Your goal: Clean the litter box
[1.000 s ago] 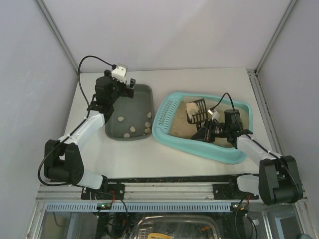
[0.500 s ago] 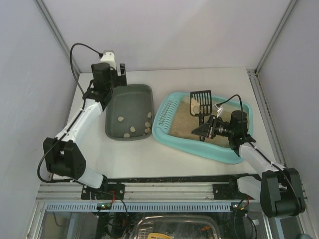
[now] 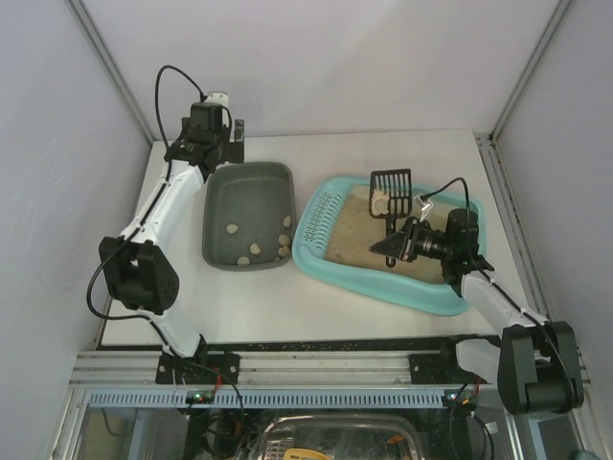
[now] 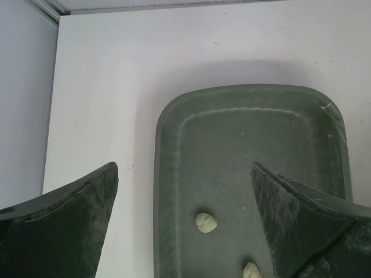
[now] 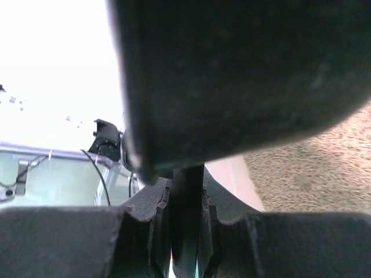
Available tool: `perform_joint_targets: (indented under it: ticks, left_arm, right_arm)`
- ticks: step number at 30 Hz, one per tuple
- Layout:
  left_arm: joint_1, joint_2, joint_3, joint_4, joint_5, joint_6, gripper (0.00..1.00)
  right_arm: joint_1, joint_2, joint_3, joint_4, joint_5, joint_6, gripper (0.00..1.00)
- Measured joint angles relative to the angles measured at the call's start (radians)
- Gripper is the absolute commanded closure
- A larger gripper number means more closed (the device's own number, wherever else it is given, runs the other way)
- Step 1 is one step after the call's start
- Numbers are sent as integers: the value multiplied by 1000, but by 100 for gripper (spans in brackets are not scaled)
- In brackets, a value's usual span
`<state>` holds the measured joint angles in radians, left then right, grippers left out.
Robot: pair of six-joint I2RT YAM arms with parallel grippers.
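Note:
The light-turquoise litter box (image 3: 412, 292) lies right of centre, with beige litter (image 5: 313, 168) inside. My right gripper (image 3: 397, 245) is shut on the handle (image 5: 186, 220) of a black slotted scoop (image 3: 391, 184), held up over the box's far side. A pale clump (image 3: 380, 201) rests on the scoop. From the right wrist the scoop's dark underside (image 5: 243, 75) fills the upper middle and right of the view. My left gripper (image 3: 222, 142) (image 4: 184, 168) hangs open and empty over the far end of the dark grey tray (image 3: 251, 187).
The dark grey tray (image 4: 249, 145) holds several pale clumps (image 4: 206, 222) near its front end. White enclosure walls stand close at the left, right and back. The slotted end of the litter box (image 3: 321, 218) faces the grey tray.
My right gripper has raised the scoop with its clump and carried it toward the box's far side. The left arm has swung back toward the table's far left corner, staying open.

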<state>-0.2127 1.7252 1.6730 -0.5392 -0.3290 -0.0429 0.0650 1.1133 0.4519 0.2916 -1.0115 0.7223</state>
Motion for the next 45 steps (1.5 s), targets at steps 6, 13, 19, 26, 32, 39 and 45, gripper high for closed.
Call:
perform_joint_targets:
  ticks: [6, 13, 19, 26, 32, 39, 45]
  left_arm:
    - [0, 0, 2, -32, 27, 2, 0]
    - [0, 0, 2, -55, 55, 1, 0]
    - [-1, 0, 0, -54, 77, 1, 0]
    - [-14, -3, -14, -50, 78, 4, 0]
    - [-37, -9, -47, -46, 70, 12, 0]
    - [-70, -40, -116, -27, 52, 35, 0]
    - [-92, -42, -121, -16, 48, 38, 0]
  right_arm:
    - [-21, -47, -21, -5, -18, 5, 100]
    - [-37, -89, -45, -76, -22, -18, 100]
    - [26, -74, -12, -166, 4, -100, 100]
    - [57, -48, -12, -182, 0, -101, 100]
    - [34, -43, -67, -68, 8, 11, 100]
    - [55, -14, -127, 102, -11, 159, 100]
    - [29, 82, -87, 168, -61, 281, 100]
